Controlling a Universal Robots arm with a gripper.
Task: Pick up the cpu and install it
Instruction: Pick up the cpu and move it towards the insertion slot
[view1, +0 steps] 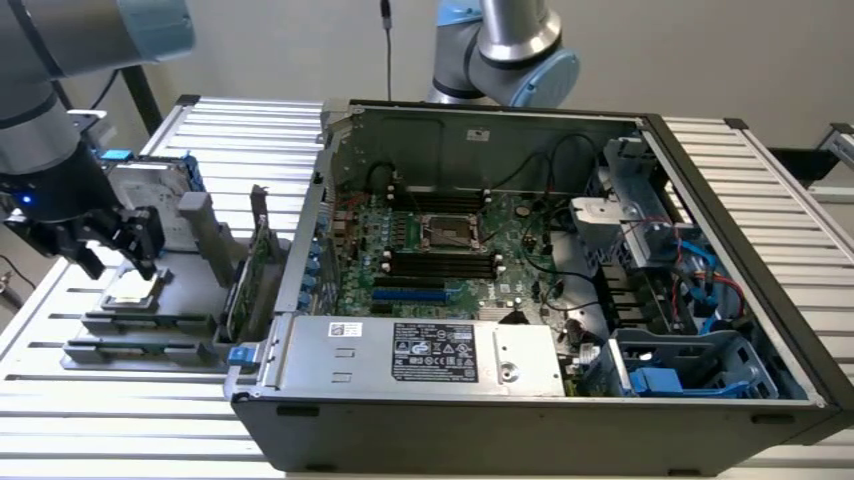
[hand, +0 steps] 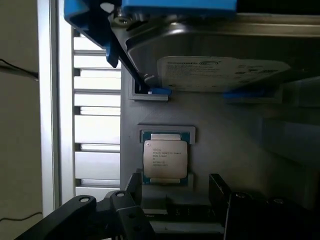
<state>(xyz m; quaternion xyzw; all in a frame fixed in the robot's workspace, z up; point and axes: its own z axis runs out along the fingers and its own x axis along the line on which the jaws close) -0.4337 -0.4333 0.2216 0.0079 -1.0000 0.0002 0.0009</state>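
the cpu (view1: 131, 291) lies on a holder (view1: 198, 285) at the exterior view's left of the open computer case (view1: 534, 420). the hard drive (view1: 140, 185) sits farther back, memory sticks (view1: 144, 323) nearer. the gripper (view1: 114, 262) hangs just above the cpu.

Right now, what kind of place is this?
Likely a robotics lab bench for computer assembly: an open computer case on a slatted metal table, a cpu set out beside it, and a robot arm.
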